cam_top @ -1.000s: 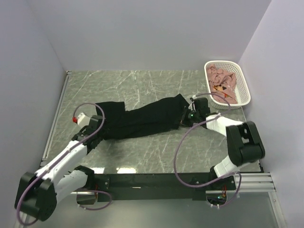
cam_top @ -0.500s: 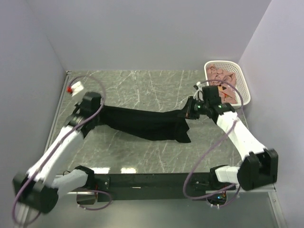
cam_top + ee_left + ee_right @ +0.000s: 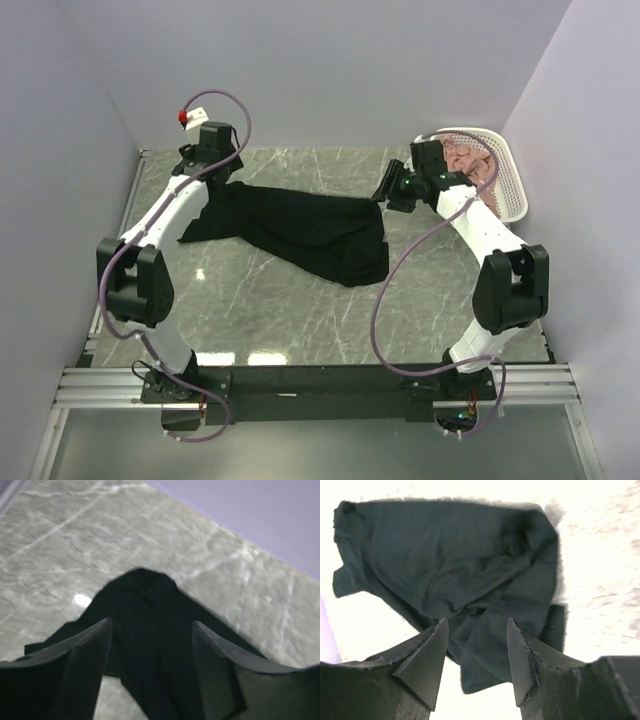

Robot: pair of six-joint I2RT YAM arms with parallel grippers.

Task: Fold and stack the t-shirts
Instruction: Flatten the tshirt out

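Black t-shirt (image 3: 310,228) now farther back

- One black t-shirt (image 3: 310,225).
- One white basket (image 3: 510,190).
- Pink cloth (image 3: 468,160) inside it, pieces too bunched to count.
- One worktop (image 3: 300,310).
- Two arms: left arm (image 3: 170,215), right arm (image 3: 480,225).

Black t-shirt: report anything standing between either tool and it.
Nothing visible does. The left tool and the right tool hang open over opposite ends of the black t-shirt, with only air between.
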